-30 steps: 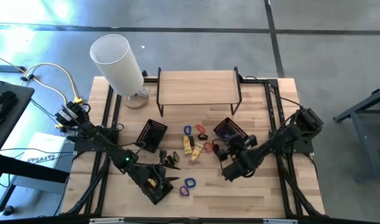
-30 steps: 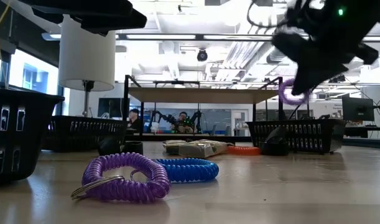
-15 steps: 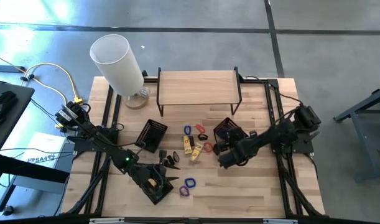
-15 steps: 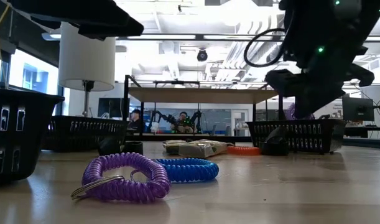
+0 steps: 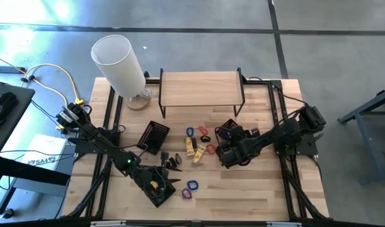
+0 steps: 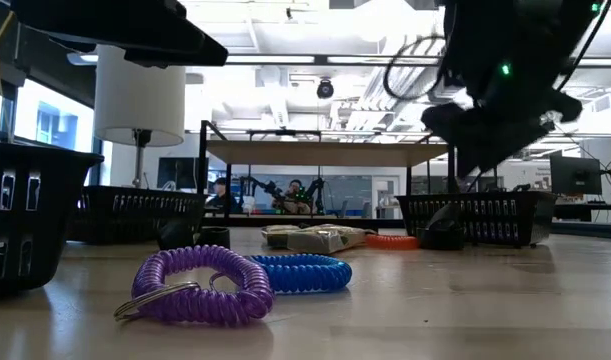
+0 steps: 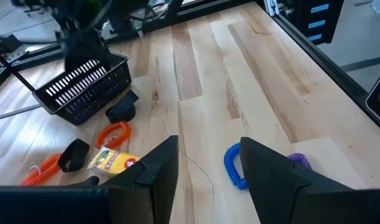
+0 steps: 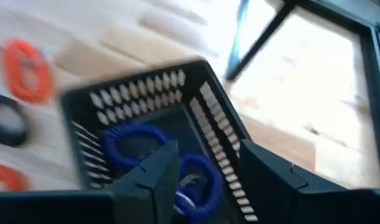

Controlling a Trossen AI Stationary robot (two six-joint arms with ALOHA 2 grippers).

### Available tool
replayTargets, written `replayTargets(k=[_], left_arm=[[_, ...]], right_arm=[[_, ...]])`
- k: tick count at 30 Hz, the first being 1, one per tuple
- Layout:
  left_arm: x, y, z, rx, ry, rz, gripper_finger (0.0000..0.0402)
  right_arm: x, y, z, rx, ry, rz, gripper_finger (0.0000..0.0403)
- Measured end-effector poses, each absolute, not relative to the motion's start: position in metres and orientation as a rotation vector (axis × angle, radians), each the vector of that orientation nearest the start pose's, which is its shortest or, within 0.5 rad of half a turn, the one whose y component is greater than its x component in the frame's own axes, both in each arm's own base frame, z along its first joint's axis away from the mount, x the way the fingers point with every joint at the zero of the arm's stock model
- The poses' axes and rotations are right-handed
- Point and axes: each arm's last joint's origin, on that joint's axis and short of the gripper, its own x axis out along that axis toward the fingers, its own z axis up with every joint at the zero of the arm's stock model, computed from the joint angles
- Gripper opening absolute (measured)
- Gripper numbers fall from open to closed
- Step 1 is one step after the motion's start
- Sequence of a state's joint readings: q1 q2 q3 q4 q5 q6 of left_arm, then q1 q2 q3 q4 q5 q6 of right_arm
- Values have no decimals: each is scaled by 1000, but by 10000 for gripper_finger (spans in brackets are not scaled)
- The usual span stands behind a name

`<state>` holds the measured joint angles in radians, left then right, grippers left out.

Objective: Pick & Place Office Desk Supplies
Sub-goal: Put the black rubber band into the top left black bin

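The supplies lie mid-table: yellow packets (image 5: 192, 149), red bands (image 5: 210, 149), a blue band (image 5: 189, 131), black clips (image 5: 174, 163). A blue band (image 7: 232, 165) and a purple one (image 7: 299, 161) lie near the front edge, just beyond my left gripper (image 7: 205, 180). That gripper is open with nothing between its fingers. My right gripper (image 8: 202, 177) hangs open above the right black basket (image 8: 205, 93), which it touches nowhere. Two blue-violet bands (image 8: 131, 140) lie on the basket's floor. In the high view this gripper (image 5: 227, 150) is at the basket's (image 5: 232, 130) near side.
A second black basket (image 5: 154, 135) stands left of the supplies. At the back are a wooden shelf on black legs (image 5: 201, 88) and a big white cylinder (image 5: 120, 62). People sit in the room behind the table (image 6: 220, 190).
My right gripper has carried a purple band toward the table's far edge, up to the right basket. There it has opened and let the band go, and the band no longer hangs below it.
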<state>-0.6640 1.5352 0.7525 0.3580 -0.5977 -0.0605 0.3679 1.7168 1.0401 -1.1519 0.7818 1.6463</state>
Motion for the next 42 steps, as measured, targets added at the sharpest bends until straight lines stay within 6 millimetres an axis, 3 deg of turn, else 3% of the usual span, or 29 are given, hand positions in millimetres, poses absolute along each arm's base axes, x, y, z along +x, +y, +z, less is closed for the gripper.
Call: replayTargets(k=[7, 12, 16, 20, 23, 32, 42], left_arm=[[254, -178, 198, 197, 353, -54, 163], [254, -178, 198, 203, 360, -54, 163], [254, -178, 198, 202, 359, -54, 163], [254, -178, 198, 189, 360, -52, 163], [254, -178, 198, 183, 360, -50, 163], [253, -179, 198, 162, 362, -50, 163], [252, -180, 198, 159, 362, -56, 163]], right_arm=[[265, 110, 197, 304, 768, -947, 166], [278, 140, 205, 327, 698, -676, 163], [285, 156, 205, 413, 747, -503, 162], [285, 159, 205, 654, 727, -547, 162], [286, 158, 205, 741, 707, -584, 162], [288, 161, 190, 880, 788, -630, 162], [296, 146, 168, 898, 855, -762, 162]])
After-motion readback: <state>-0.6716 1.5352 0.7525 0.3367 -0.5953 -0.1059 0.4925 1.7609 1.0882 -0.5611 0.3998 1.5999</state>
